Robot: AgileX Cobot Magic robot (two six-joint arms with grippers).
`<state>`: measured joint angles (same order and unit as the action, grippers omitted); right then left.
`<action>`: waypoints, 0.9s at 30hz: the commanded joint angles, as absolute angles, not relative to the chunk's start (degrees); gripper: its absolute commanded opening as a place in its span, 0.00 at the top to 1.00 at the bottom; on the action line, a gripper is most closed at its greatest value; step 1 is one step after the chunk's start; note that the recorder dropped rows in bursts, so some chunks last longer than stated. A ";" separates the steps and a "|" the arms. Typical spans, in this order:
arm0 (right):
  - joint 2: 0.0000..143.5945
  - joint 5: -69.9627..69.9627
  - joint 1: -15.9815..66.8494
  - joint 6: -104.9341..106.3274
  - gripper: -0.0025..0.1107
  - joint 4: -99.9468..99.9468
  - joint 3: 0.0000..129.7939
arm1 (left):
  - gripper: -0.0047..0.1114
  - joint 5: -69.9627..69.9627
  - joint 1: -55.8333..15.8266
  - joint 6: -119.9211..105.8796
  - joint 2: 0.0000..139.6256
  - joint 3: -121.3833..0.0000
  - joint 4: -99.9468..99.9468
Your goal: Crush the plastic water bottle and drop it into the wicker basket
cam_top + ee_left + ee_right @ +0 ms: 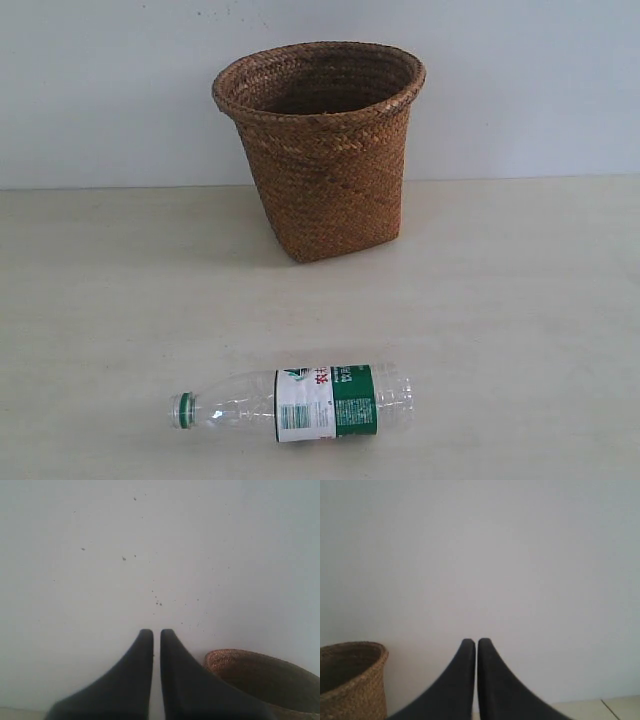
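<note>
Pale worktop (100,300) carries the plastic water bottle (300,403) lying crosswise, green cap (182,410) toward the left jaws, outside sight of both empty, almost closed jaws.

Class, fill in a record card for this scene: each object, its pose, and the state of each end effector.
Bottle: plastic water bottle, lying on its side, uncrushed, green cap on
Basket: wicker basket, upright, apart from the bottle
Surface: table, bears both
Left arm: left end effector, shut, holding nothing
Right arm: right end effector, shut, holding nothing
</note>
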<state>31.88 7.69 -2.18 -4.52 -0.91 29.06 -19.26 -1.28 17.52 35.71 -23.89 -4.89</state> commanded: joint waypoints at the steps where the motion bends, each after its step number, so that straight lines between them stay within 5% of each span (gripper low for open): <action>1: 39.94 5.16 -2.29 -3.34 0.98 0.62 33.00 | 0.92 -16.31 -1.21 17.98 42.20 -28.61 -7.85; 16: 69.33 -31.30 -2.17 22.51 0.98 -9.21 55.46 | 0.92 15.82 -10.37 8.54 65.08 -45.40 -23.40; 22: 74.84 -44.39 -2.05 37.46 0.98 -21.14 60.10 | 0.92 29.99 -13.39 -14.96 73.05 -52.82 -8.54; 27: 77.77 -47.99 6.14 44.49 0.98 -23.54 61.29 | 0.92 38.81 -13.39 -46.17 78.82 -56.06 14.42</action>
<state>76.70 -46.67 2.32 41.58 -22.69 60.52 34.33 -13.03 -31.83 76.85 -54.92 4.04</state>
